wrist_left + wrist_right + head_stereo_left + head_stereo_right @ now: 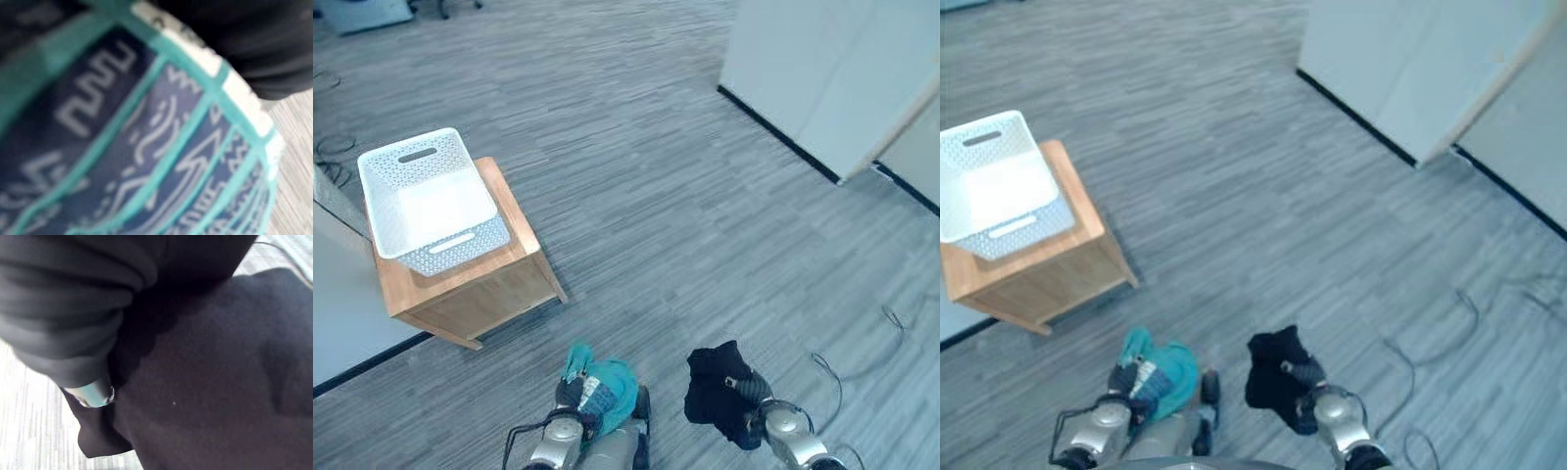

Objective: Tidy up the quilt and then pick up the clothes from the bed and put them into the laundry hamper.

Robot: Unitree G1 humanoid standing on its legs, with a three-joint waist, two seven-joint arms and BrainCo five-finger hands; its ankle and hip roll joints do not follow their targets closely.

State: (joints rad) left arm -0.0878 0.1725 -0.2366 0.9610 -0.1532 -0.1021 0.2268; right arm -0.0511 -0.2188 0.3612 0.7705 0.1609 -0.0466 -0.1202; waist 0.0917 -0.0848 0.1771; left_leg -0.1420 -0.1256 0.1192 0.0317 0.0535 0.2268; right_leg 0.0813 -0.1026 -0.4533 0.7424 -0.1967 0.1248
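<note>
A white perforated laundry hamper (431, 201) stands on a low wooden cabinet (499, 284) at the left. My left hand (576, 394) is low in the eye views, curled around a teal garment (607, 384) with a dark patterned patch (146, 147). To its right my right hand (749, 385) is shut on a black garment (715, 390), which hangs bunched from it over the carpet; a dark finger with a silver tip lies over the same black cloth (205, 382). Both hands are well short of the hamper.
Grey striped carpet (685, 196) spreads between me and the cabinet. White panels with a black base strip (822, 78) stand at the back right. A pale surface edge (337, 294) shows at the far left beside the cabinet.
</note>
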